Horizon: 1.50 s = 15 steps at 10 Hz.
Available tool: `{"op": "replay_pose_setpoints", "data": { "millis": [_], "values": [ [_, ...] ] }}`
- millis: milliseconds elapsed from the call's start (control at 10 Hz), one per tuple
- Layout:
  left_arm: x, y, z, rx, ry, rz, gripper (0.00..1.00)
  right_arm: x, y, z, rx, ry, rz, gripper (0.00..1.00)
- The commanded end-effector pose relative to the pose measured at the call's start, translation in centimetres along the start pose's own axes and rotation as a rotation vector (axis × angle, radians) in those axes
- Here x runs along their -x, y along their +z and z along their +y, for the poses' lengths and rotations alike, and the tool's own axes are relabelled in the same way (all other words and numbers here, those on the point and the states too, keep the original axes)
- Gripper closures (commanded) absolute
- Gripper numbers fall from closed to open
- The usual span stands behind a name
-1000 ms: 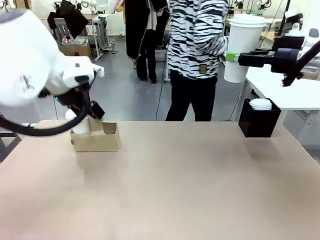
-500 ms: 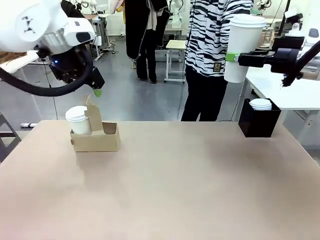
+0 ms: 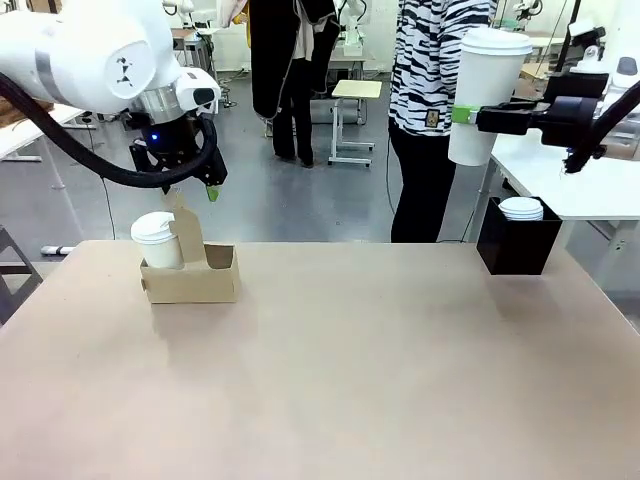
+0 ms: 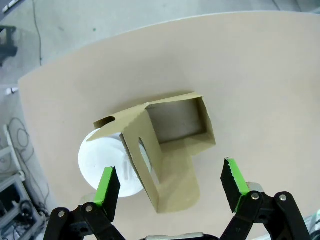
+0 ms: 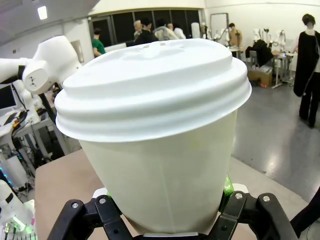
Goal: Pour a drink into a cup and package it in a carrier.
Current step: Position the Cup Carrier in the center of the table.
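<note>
The left hand, fingers spread, hung above the carrier at the worktop's far left. A small lidded white cup sat in its left slot. Far right, a black box held a white lid. Above it, the right hand pinched a tall lidded white cup.

The beige worktop carries a brown cardboard carrier, which stands straight under the left jaws, framed between them in the wrist view. A black box stands at the far edge, below the right jaws.
</note>
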<state>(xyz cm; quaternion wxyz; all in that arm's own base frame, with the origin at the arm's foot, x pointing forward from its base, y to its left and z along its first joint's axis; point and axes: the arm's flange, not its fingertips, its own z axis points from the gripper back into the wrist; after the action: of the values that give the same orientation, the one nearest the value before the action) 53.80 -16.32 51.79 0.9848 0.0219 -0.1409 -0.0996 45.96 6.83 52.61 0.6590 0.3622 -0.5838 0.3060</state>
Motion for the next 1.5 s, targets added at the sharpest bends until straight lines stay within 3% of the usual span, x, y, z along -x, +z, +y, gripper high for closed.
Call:
{"op": "replay_pose_setpoints", "data": {
  "millis": [0,100,200,300,400,600,700,900,1200,1400],
  "values": [
    [-0.5,-0.2,0.1,-0.045,0.046,0.031,0.00,-0.4,-0.1,0.0,-0.006,0.000,-0.009,0.19],
    [-0.5,-1.0,0.5,-0.045,0.058,0.048,0.00,-0.4,-0.1,0.0,-0.006,0.000,-0.009,0.19],
    [-0.6,-1.5,1.0,-0.041,0.075,0.059,0.52,-0.4,-0.1,0.0,-0.006,0.000,-0.009,0.19],
    [-0.6,-1.6,1.4,-0.039,0.086,0.062,0.59,-0.4,-0.1,0.0,-0.006,0.000,-0.009,0.19],
    [-0.6,-1.6,1.6,-0.031,0.093,0.063,1.00,-0.4,-0.1,0.0,-0.006,0.000,-0.009,0.19],
    [-0.4,-1.4,1.7,-0.031,0.106,0.065,1.00,-0.4,-0.1,0.0,-0.006,0.000,-0.009,0.19],
    [-0.4,-1.3,1.8,-0.032,0.111,0.063,0.86,-0.4,-0.1,0.0,-0.006,0.000,-0.009,0.19],
    [-0.5,-1.5,2.0,-0.031,0.114,0.073,1.00,-0.4,-0.1,0.0,-0.006,0.000,-0.009,0.19],
    [-0.5,-1.6,2.1,-0.035,0.160,0.078,1.00,-0.4,-0.1,0.0,-0.006,0.000,-0.009,0.19],
    [-0.3,-1.8,1.9,-0.028,0.109,0.069,1.00,-0.4,-0.1,0.0,-0.006,0.000,-0.009,0.19]
  ]
}}
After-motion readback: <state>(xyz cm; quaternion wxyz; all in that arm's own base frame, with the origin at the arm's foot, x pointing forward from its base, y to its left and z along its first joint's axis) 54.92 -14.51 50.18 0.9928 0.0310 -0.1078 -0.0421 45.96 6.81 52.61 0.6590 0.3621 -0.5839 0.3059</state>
